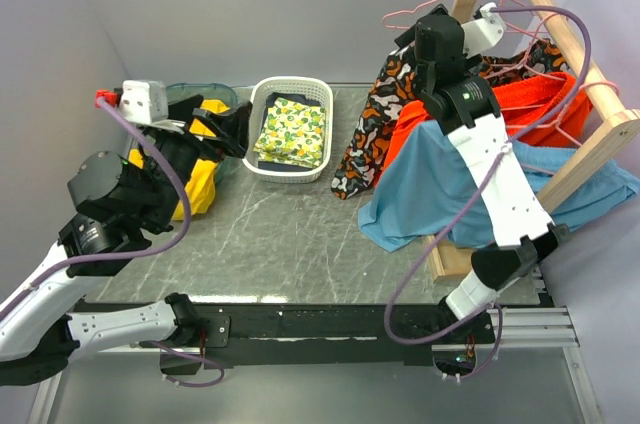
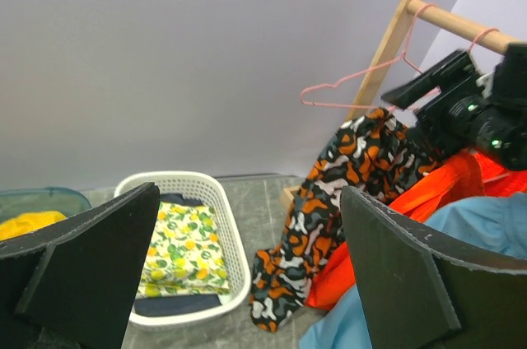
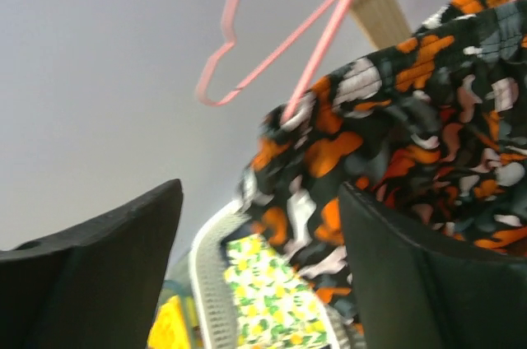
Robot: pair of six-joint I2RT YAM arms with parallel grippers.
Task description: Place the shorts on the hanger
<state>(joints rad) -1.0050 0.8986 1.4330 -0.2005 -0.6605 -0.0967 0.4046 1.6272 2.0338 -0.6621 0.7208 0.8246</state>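
Where the shorts are: the shorts point(image 3: 412, 143) hang at the upper right of the top view. They drop from the wood rack point(image 1: 590, 74) down to the bench point(image 1: 300, 234).
Which way from the right end effector: the right end effector point(image 3: 262, 225) is up by the rack. The shorts are just in front of it, filling the right side and middle of its view.
Long way of the shorts: in the top view they run from the upper right, at the rack, to the lower left, at the bench.
Hanger: the pink hanger point(image 3: 317, 57) comes down from the top of the right wrist view. Its wire meets the top edge of the shorts. I think the cloth sits on it, but I cannot see the far side.
Right end effector state: wide open, with nothing between its fingers.
Left end effector state: the left end effector point(image 2: 249, 225) is wide open too, and holds nothing.
Nearer arm: the right one. The left one is far off, at the left of the top view.
How the shorts look: black cloth with orange, white and grey blobs, soft and bunched in folds.
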